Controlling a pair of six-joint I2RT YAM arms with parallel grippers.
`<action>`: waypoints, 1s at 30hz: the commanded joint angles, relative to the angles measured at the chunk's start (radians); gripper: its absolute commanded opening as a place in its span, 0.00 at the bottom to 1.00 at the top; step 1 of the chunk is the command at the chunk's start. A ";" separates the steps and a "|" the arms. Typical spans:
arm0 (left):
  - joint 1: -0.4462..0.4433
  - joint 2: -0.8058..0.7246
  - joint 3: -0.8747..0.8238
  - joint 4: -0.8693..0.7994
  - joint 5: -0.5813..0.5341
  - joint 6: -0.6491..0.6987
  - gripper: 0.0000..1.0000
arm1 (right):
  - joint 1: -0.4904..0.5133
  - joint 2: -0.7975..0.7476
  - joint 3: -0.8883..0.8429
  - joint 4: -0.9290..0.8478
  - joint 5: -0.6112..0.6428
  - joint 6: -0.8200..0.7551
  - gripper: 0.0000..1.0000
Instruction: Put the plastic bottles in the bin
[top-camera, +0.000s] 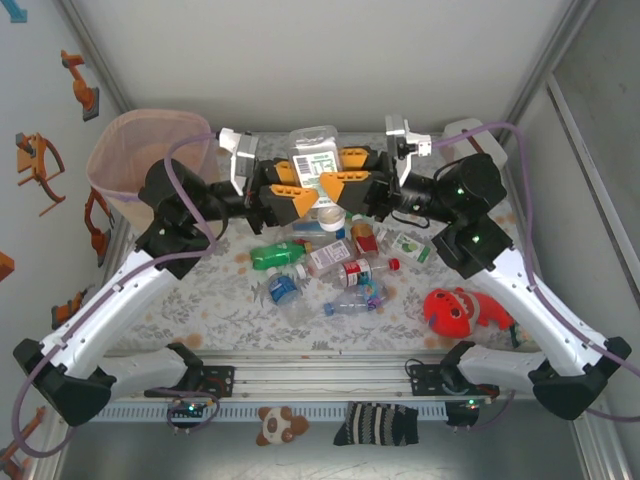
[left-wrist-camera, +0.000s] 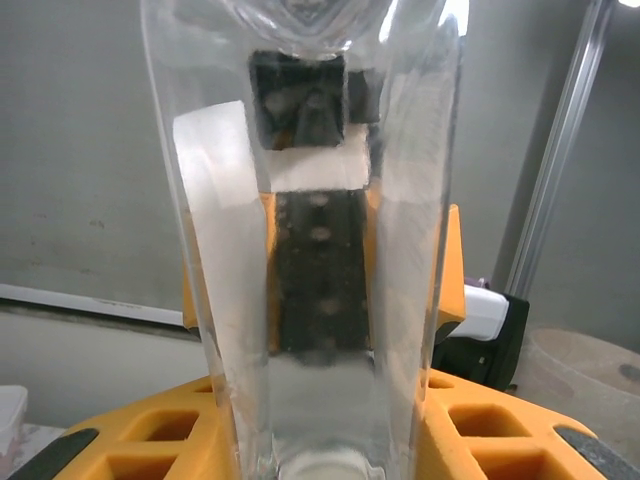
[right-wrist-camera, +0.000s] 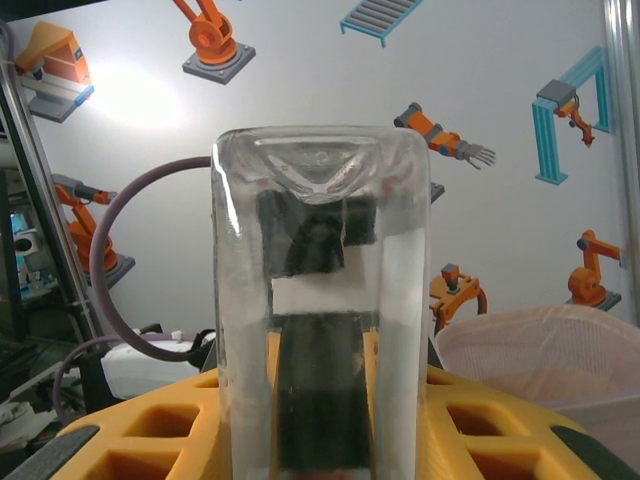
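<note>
Currently, the left gripper (top-camera: 292, 185) and the right gripper (top-camera: 348, 172) both pinch one clear bottle (top-camera: 313, 150), raised above the far middle of the desk (top-camera: 200, 300). Other plastic bottles (top-camera: 320, 265) lie heaped mid-desk on the floral covering. The bin (top-camera: 110, 170) stands at the far-left corner, beside a wall (top-camera: 40, 100) bearing orange robot stickers. Plain white panels enclose the far and right sides.
</note>
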 joint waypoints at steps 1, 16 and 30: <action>-0.004 -0.051 0.038 -0.129 -0.044 0.133 0.36 | -0.003 -0.054 0.025 -0.052 0.101 -0.058 0.42; 0.097 -0.064 0.310 -0.874 -0.658 0.462 0.34 | -0.004 -0.163 0.044 -0.348 0.321 -0.266 0.72; 0.447 0.117 0.580 -1.277 -1.031 0.712 0.34 | -0.003 -0.123 0.110 -0.616 0.671 -0.380 0.71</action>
